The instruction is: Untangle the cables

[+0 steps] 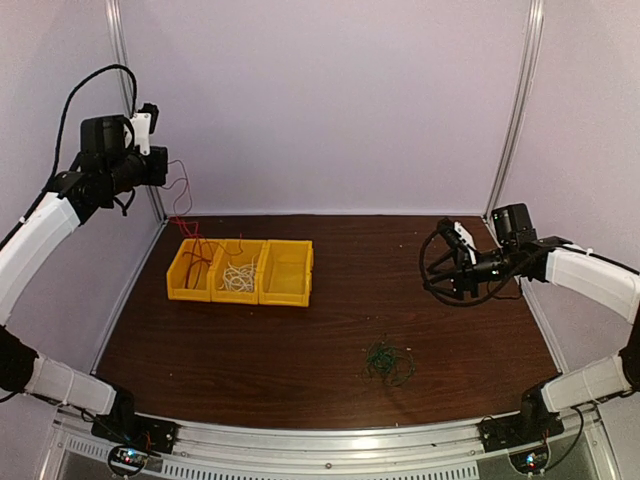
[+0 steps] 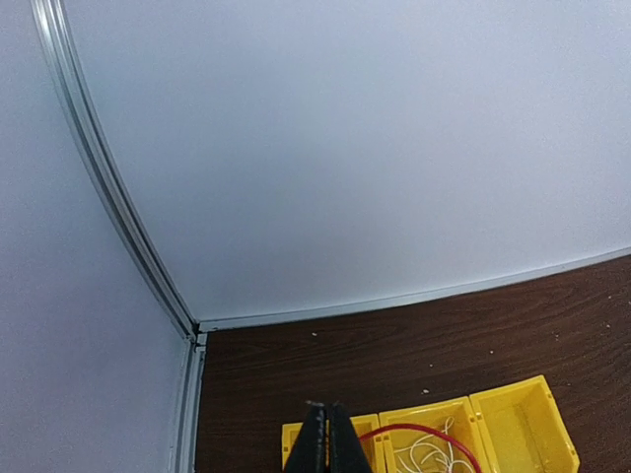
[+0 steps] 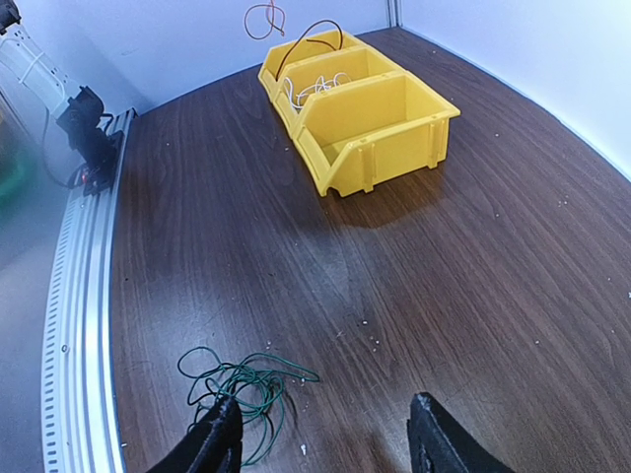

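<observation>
- green cable (image 3: 242, 386) is a loose, roundish tangle lying flat on the table (image 3: 473, 296), no real long axis; it sits just off the left finger of the right gripper (image 3: 325, 419), jaws about half open; right arm's way nearer, I'd say
- left gripper (image 2: 328, 436) is up high, jaws pressed together, pinching the red cable (image 1: 182, 190), which dangles into the left yellow bin (image 1: 175, 285); white cable (image 1: 238, 276) is in the middle one

Yellow bins (image 1: 288, 272), red cable (image 1: 196, 256), white cables (image 1: 238, 277), green cable (image 1: 388, 362), brown wood-grain table (image 1: 300, 345).
</observation>
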### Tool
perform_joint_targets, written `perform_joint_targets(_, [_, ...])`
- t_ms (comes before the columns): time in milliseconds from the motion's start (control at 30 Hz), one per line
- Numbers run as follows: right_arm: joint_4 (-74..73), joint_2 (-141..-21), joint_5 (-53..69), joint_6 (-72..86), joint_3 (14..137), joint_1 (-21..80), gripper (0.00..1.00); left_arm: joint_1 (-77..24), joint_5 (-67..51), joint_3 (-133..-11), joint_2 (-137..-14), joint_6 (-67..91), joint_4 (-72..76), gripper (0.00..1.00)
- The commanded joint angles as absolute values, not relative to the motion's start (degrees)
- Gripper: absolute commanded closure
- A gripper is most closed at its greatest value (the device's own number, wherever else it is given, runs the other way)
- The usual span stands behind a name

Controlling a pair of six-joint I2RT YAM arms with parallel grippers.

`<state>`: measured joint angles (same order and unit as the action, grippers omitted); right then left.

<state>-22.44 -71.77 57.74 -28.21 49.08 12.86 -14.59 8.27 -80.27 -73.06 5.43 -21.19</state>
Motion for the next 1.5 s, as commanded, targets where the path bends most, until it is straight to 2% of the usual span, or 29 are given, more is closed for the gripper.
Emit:
perform_joint_targets(0, [-21.8, -72.7, 57.0, -28.8, 48.3, 12.7, 0.42, -13.4, 11.5, -82.1, -72.3, 2.5, -21.4, 1.0])
perform_joint_targets(200, [-22.1, -73.2, 57.0, -29.1, 48.3, 12.7, 0.43, -13.1, 19.5, -80.9, -70.9, -2.6, -20.7, 1.0])
perform_joint_targets(333, [-22.1, -73.7, 56.8, -29.5, 48.4, 12.7, 0.42, -13.1, 20.2, -79.8, -71.8, -3.5, -19.5, 1.0])
perform_joint_targets(933, [-23.5, -72.5, 55.4, -30.8, 48.3, 12.6, 0.43, -13.1, 16.0, -69.2, -84.6, -0.8, -5.3, 1.0])
perform_joint_targets(1467, [-24.4, -72.6, 54.9, -31.9, 48.5, 12.5, 0.43, -10.4, 14.6, -68.6, -98.1, 1.9, -0.4, 1.0])
